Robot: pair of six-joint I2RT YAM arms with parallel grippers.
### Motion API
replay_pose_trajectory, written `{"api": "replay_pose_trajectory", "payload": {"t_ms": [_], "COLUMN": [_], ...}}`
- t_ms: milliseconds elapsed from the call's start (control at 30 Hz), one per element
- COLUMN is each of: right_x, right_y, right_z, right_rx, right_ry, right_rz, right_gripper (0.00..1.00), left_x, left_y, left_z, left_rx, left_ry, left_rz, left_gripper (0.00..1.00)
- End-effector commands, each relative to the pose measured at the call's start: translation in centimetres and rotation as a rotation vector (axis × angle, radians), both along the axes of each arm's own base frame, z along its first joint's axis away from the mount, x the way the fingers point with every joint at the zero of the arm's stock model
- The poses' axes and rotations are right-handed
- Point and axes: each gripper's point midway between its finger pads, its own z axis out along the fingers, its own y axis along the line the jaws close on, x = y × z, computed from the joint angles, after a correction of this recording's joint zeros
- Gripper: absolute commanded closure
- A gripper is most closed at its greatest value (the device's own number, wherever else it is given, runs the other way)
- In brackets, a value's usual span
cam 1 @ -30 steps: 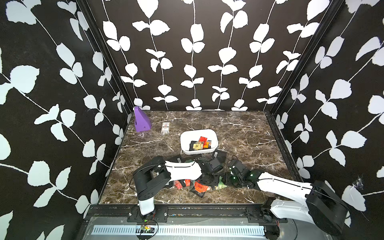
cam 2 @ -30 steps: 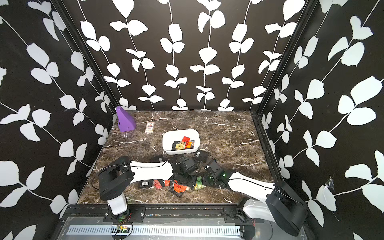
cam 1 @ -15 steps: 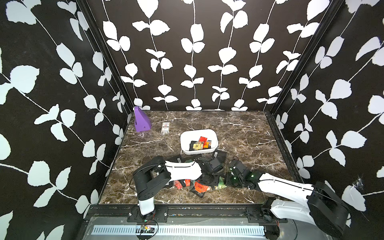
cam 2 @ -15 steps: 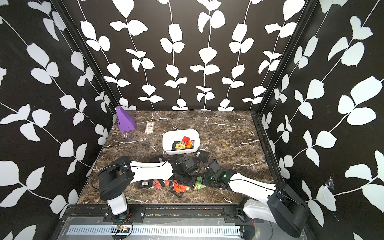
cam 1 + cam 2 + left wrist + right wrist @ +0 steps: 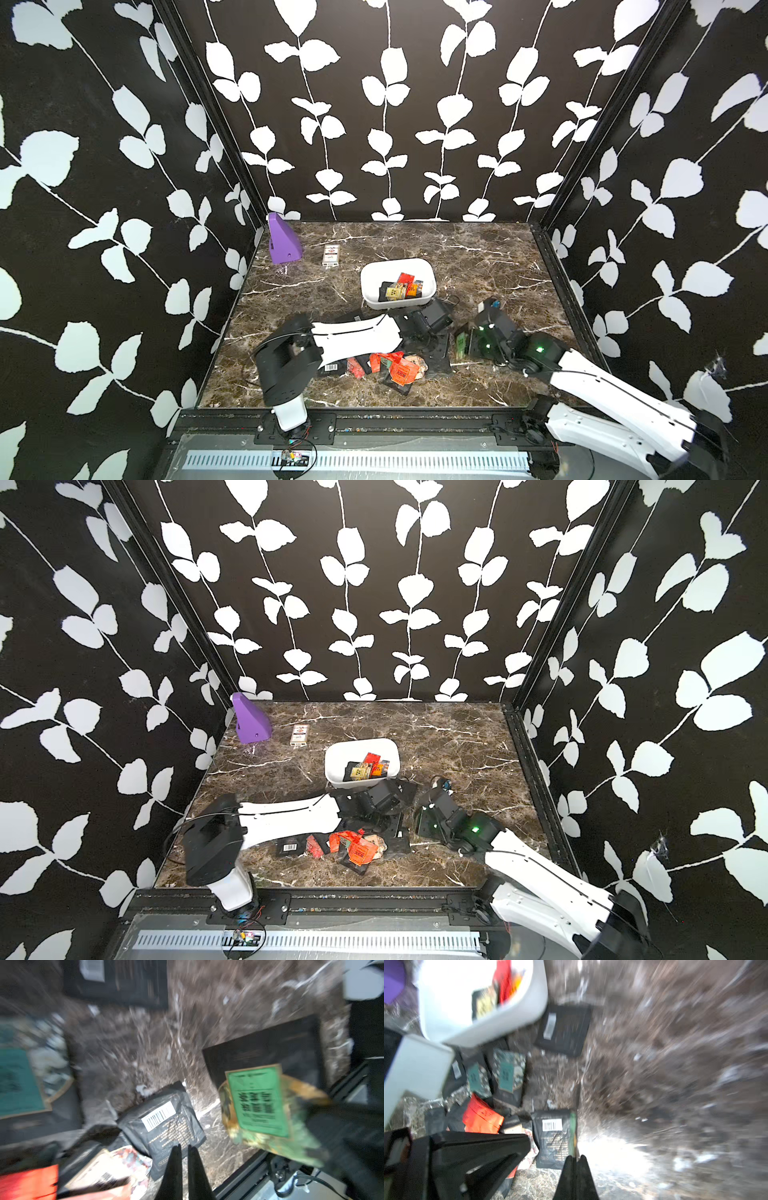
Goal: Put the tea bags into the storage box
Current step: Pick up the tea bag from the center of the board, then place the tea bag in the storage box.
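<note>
The left tool (image 5: 184, 1146) has its two fingers drawn almost together. They hang empty over the near edge of a creased black tea bag (image 5: 164, 1124) with a white barcode label. That bag shows sharp against the smeared table (image 5: 145, 1043), but it lies on the surface, and no grip on it is visible. The right tool (image 5: 575, 1157) is closed too, clamped on a green tea bag (image 5: 257, 1101) that its own wrist view shows edge-on, just beside the black one. Both tools are low over the table, between the storage box (image 5: 371, 279) and the front edge. Around and under the left arm, near the front edge, lies a loose pile (image 5: 390, 365) of black, red-orange and green sachets, and at least one more black one lies just beside the box's wall. The box stands about mid-table and holds a handful of tea bags (image 5: 401, 286) bunched toward its right end, with much of its floor bare. Judged from this, the task is in its earlier part. A few bags are stored and one appears to be in hand but not yet carried over. The larger share waits on the table.
</note>
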Motion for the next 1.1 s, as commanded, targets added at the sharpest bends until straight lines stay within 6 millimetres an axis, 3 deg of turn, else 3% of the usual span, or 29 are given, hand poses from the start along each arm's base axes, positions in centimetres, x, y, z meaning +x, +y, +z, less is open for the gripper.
{"api": "replay_pose_trajectory", "payload": {"t_ms": [0,133,233,433,533,600,800,933,1067], "right_x": [0.6,2.5,4.7,10.3,13.3,15.0,18.8,20.0,20.4], "right_y": [-1.8,1.1,4.6,11.9,15.2,17.2,21.2,22.5,22.0], "right_z": [2.9,6.6,8.7,9.6,9.1,7.5,4.7,2.6,1.2], "right_rx": [-0.113,-0.051,0.018,0.102,0.137,0.139,0.158,0.149,0.115], "right_ry": [-0.061,-0.127,-0.163,-0.151,-0.126,-0.090,-0.032,0.010,0.029], "right_rz": [-0.003,0.052,0.110,0.205,0.231,0.242,0.243,0.241,0.208], "right_gripper": [1.00,1.00,1.00,1.00,1.00,1.00,1.00,1.00,0.97], "left_x": [1.7,2.2,2.2,1.6,1.2,1.0,0.5,0.4,0.3], "left_y": [2.6,6.5,9.5,14.0,15.1,15.7,16.6,16.7,16.3], "left_z": [2.9,3.1,2.8,2.2,1.8,1.4,0.5,0.3,0.3], "left_rx": [0.015,0.002,-0.021,-0.027,-0.026,-0.023,-0.034,-0.037,-0.044], "left_ry": [-0.121,-0.168,-0.191,-0.216,-0.210,-0.206,-0.191,-0.185,-0.177], "left_rz": [0.049,0.162,0.254,0.353,0.371,0.388,0.411,0.415,0.406], "left_gripper": [0.93,0.94,0.94,0.93,0.94,0.95,0.98,0.98,0.99]}}
